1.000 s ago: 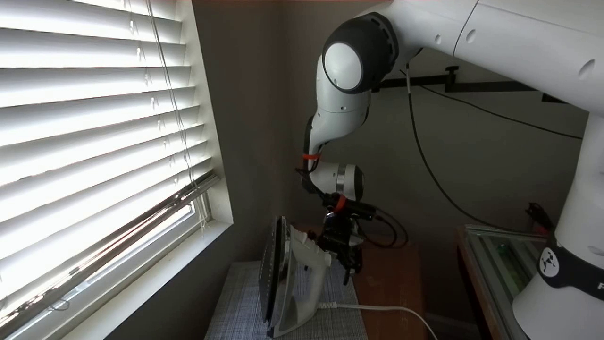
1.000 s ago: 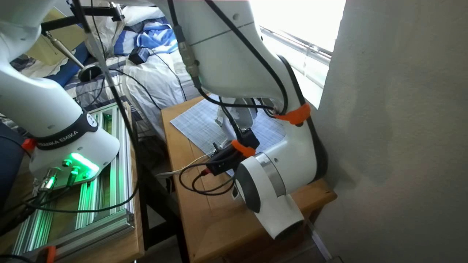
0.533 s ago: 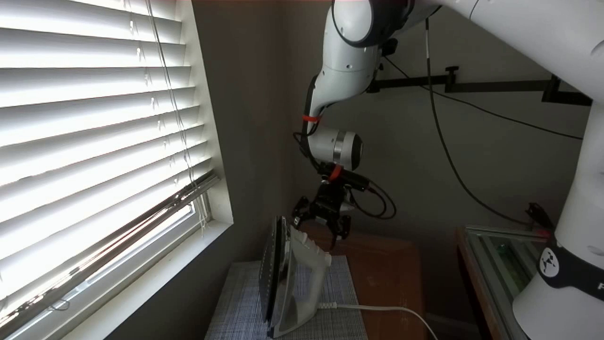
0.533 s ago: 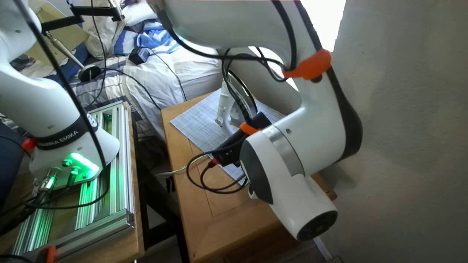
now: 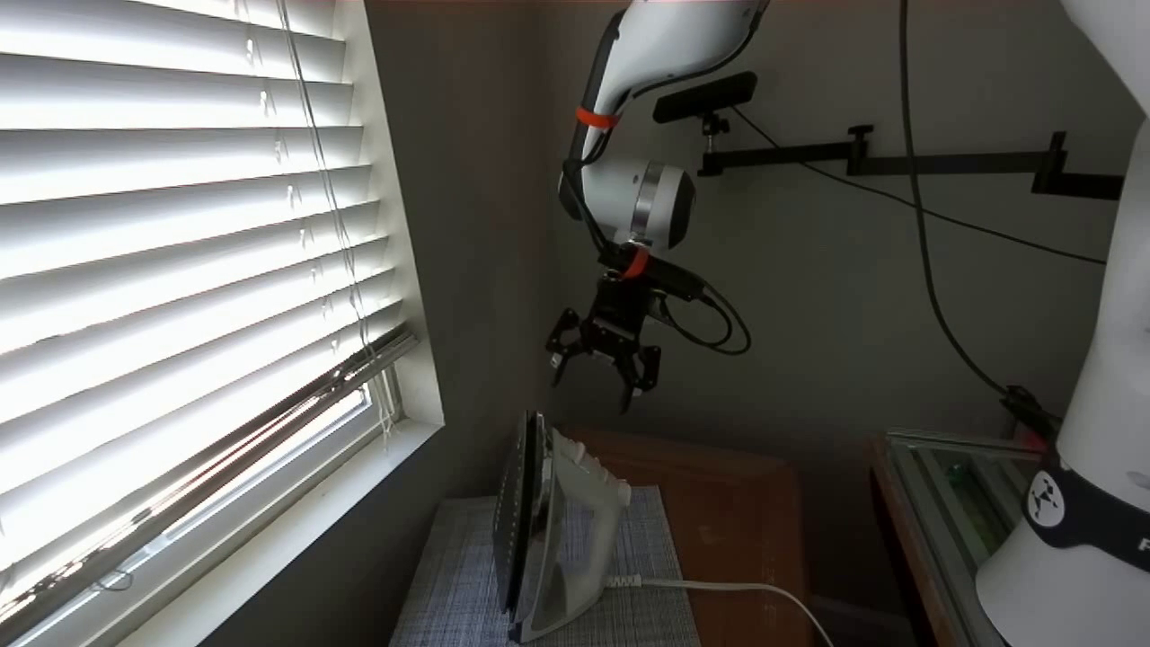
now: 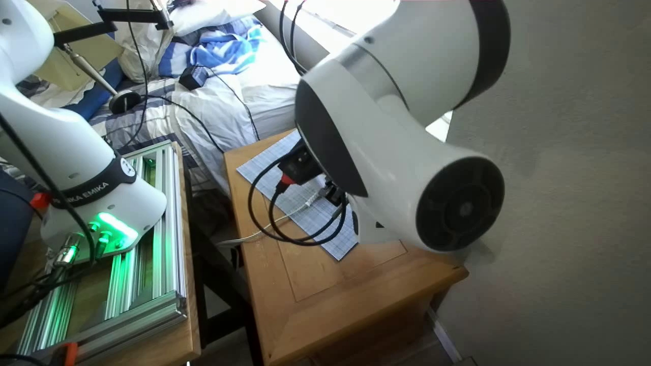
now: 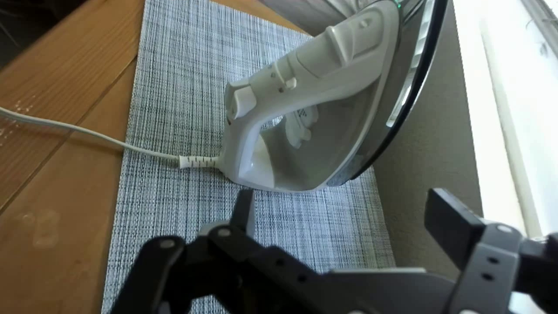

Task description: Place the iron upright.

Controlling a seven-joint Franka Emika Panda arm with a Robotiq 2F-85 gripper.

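Grey wall (image 5: 809, 359): plain and dim, at the back in an exterior view.
Bed (image 6: 231, 127): white with blue plaid, at the back in an exterior view.
Blinds (image 5: 180, 225): white slats, brightly lit from behind, hanging at one side.
Arm (image 5: 674, 40): white with dark trim, reaching in high and bent downward.
Table (image 6: 315, 325): brown wood, near the bed, below the arm.
Mat (image 7: 174, 87): woven, pale grey-blue, lying flat on the table.
Iron (image 7: 322, 144): white and grey, upright on its heel on the mat, nose pointing up; soleplate (image 5: 509, 539) facing the blinds, handle (image 7: 305, 87) on the side away from them.
Claw (image 5: 590, 394): black, released, jaws spread wide, above the iron and apart from it, fingers (image 7: 449, 222) pointing down.
Cord (image 5: 710, 586): white, joined to the iron low on the handle side, crossing mat and table to the table's edge.
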